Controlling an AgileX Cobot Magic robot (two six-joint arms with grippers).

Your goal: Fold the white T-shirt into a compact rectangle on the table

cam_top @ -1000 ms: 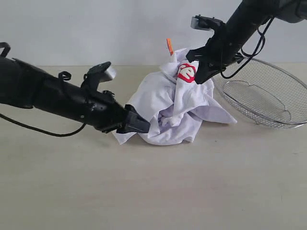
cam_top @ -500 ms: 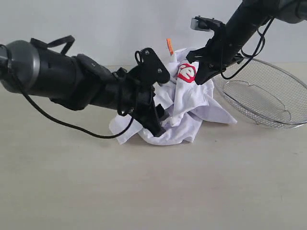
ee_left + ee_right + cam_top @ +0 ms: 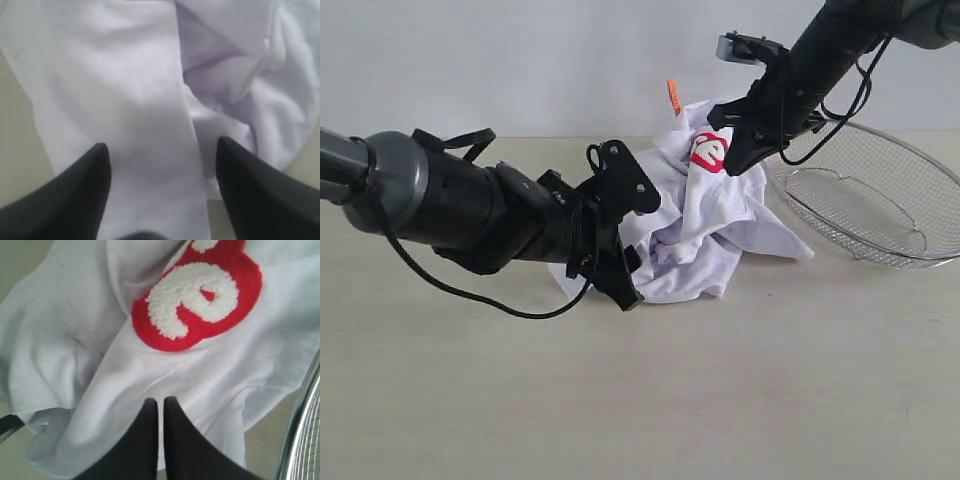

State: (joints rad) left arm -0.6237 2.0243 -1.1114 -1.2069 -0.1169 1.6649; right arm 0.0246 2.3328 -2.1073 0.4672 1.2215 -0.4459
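The white T-shirt (image 3: 705, 235) lies crumpled in a heap mid-table (image 3: 720, 400). Red lettering (image 3: 710, 150) and the orange neck tag (image 3: 673, 97) show near the top. My right gripper (image 3: 733, 160) is shut on nothing above the shirt just beside the lettering (image 3: 197, 300); its fingertips (image 3: 160, 402) are pressed together over the white cloth (image 3: 100, 365). My left gripper (image 3: 628, 298) points down at the shirt's lower left edge, open. In the left wrist view a flat band of the shirt (image 3: 145, 100) lies between the spread fingers (image 3: 95, 175).
A silver wire-mesh basket (image 3: 880, 200) lies tilted at the right, close to the shirt's right side, and its rim (image 3: 305, 430) shows in the right wrist view. Bare beige tabletop runs along the front and left.
The left arm swung from lying low and pointing sideways to standing over the shirt's lower left edge, tips down, then shifted slightly left and lower. The right gripper and the cloth below it stayed put.
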